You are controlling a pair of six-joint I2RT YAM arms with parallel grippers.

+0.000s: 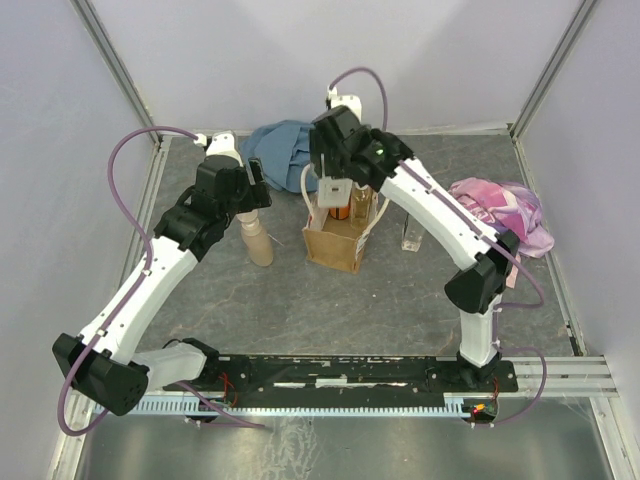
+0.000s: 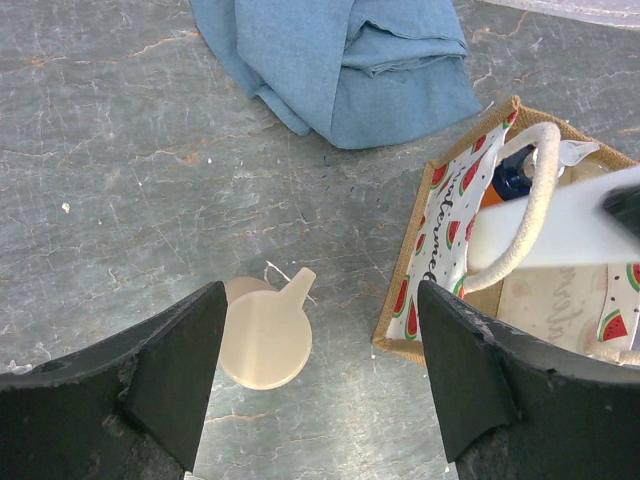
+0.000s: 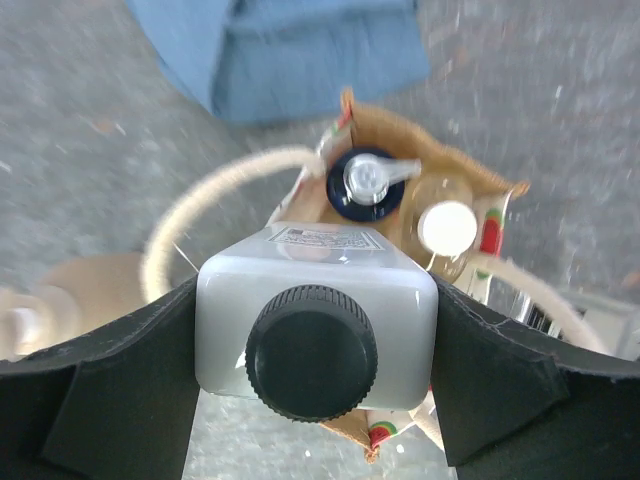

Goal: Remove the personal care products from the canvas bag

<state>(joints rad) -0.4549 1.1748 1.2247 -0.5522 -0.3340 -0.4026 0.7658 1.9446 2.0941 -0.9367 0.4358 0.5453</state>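
Top external view: the canvas bag (image 1: 333, 243), a boxy tan woven tote, stands upright near the centre of the grey, stone-textured table (image 1: 400, 300). The right gripper (image 1: 333, 185) sits directly above the bag mouth, clamped on a white rectangular bottle (image 1: 333, 192) that is raised above the rim. The left gripper (image 1: 248, 192) is over a beige pump bottle (image 1: 259, 241), which stands on the table just left of the bag. A clear rectangular bottle (image 1: 412, 236) stands right of the bag, near a crumpled pink-purple cloth (image 1: 505, 212). A folded blue cloth (image 1: 288, 150) lies behind the bag.

Right wrist view: both black fingers (image 3: 110, 390) press the flat sides of the white bottle, which has a ribbed black screw cap. Its printed label is too small to read. Below it, inside the bag, stand a dark blue pump-top bottle (image 3: 365, 185) and a white-capped bottle (image 3: 447, 227).

Left wrist view: the jaws are spread wide, with the matte round pump head between them and untouched. The bag lining carries a watermelon print with script lettering that is not legible. A cream twisted rope handle (image 2: 530, 210) loops over the rim.
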